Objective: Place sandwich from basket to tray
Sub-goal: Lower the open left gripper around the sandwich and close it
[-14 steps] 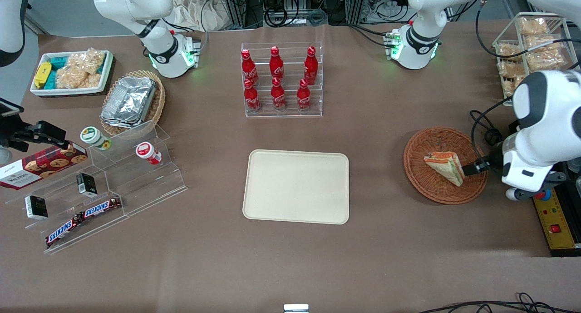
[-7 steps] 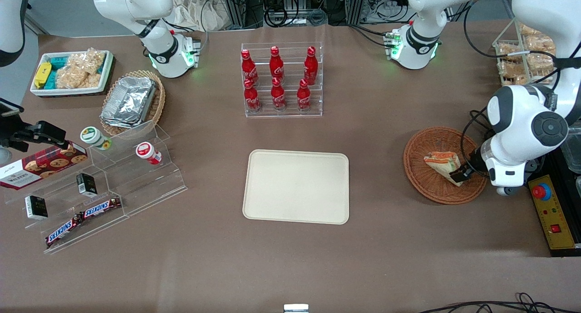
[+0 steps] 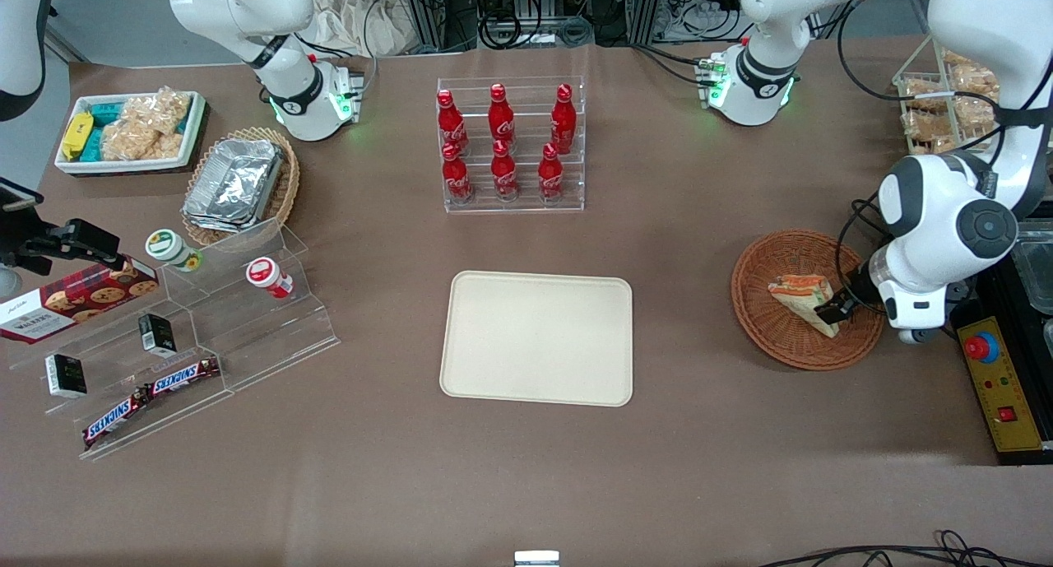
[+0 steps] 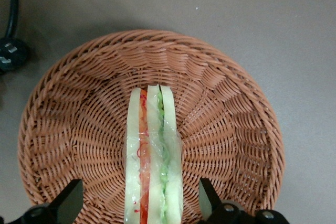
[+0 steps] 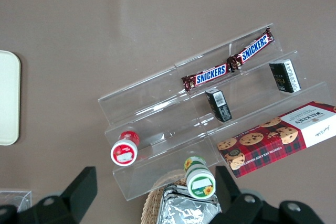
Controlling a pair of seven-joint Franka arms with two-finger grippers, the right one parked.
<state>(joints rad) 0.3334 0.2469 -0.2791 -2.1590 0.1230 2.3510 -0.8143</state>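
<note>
Sandwich (image 4: 153, 156) lies in the basket (image 4: 63, 129), now straddled by the wide-open gripper (image 4: 139, 203), which has crept in over the last second; neither finger (image 4: 71, 199) touches it yet, so closing looks next, with the tray (image 3: 537, 337) well apart.

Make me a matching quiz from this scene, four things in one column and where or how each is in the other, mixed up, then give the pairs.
Things:
1. sandwich
2. tray
3. gripper
4. Coca-Cola bottles

Places or states:
A. standing in a clear tiered rack
B. open, fingers on either side of the sandwich
C. lying bare on the table, nothing on it
D. standing on edge in the round basket

Pairs: 1-D, 2-C, 3-B, 4-A
</note>
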